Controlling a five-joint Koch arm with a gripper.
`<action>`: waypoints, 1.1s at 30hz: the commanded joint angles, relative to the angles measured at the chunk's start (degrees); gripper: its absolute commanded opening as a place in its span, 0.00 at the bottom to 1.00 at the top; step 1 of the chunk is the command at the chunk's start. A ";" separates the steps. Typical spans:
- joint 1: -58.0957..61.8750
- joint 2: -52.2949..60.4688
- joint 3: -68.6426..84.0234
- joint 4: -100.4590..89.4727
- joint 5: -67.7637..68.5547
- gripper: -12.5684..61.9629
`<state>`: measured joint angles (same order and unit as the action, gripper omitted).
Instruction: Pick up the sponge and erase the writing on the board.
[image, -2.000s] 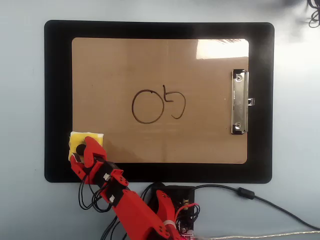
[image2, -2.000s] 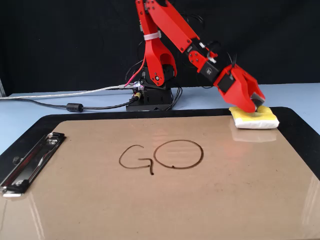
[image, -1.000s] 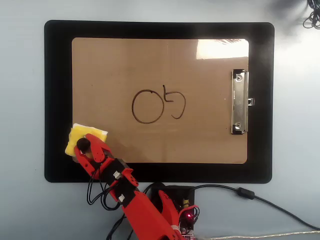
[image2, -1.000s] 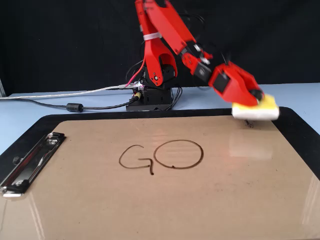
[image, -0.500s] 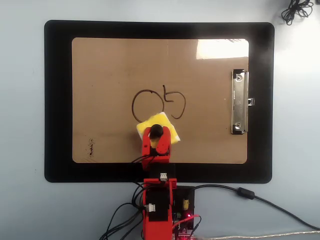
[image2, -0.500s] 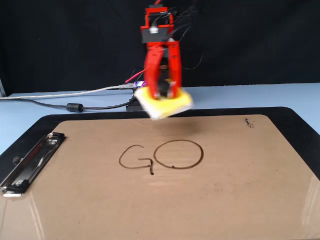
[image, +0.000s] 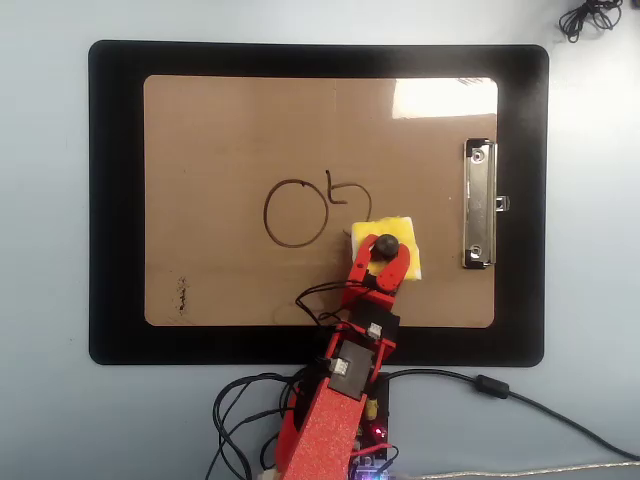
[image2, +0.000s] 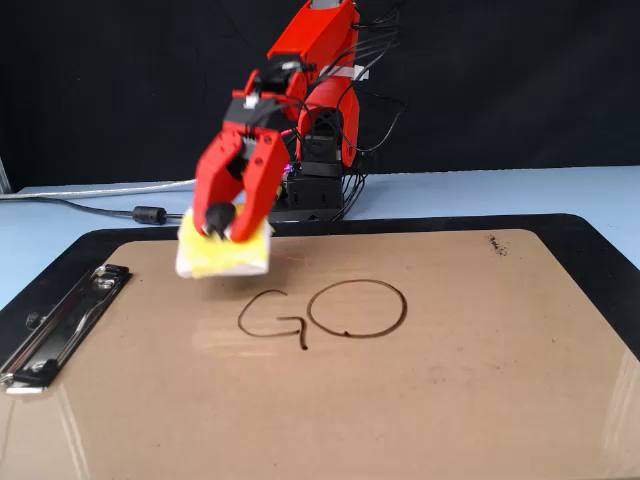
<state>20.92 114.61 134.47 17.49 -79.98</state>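
on the pale blue desk lies a black mat, and on it a brown clipboard with its metal clip at the right in the overhead view and at the lower left in the fixed view. the letters "go" are drawn in dark marker near the board's middle; in the overhead view they appear inverted. the red arm reaches from the desk edge over the board. its hand pinches the yellow sponge between two red fingers, tips pointing down. the sponge sits just beside the "g", between the writing and the clip, hiding part of the letter's curve in the overhead view; whether it touches the board cannot be told. black cables trail around the arm's base.
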 joint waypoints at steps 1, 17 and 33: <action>0.53 0.88 -0.35 -4.75 -0.70 0.06; -8.17 -14.15 4.13 -28.92 -6.24 0.06; -10.72 -9.32 11.87 -29.79 -6.15 0.06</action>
<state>9.84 96.59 142.47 -12.13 -85.69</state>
